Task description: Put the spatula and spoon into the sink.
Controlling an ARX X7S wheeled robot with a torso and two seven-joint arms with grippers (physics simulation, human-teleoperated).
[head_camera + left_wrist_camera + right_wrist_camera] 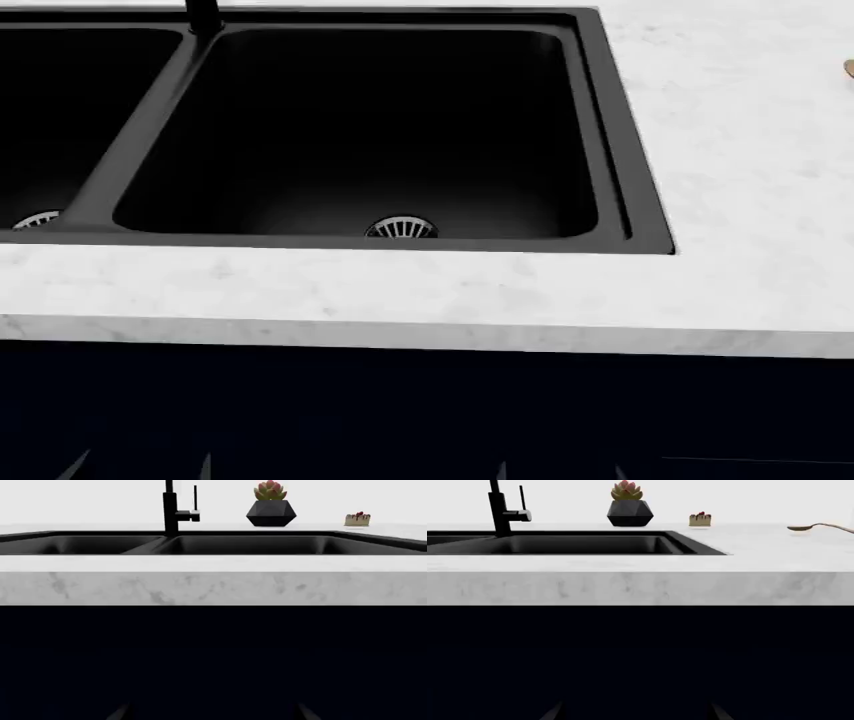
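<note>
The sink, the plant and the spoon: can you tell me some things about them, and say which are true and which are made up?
1. The sink has two basins. True.
2. The spoon lies inside the sink. False: it lies on the white counter, beside the sink.
3. A plant in a dark pot stands behind the sink. True.
4. The faucet is white. False: it is black.
5. The right basin holds dishes. False: only its round drain shows.
</note>
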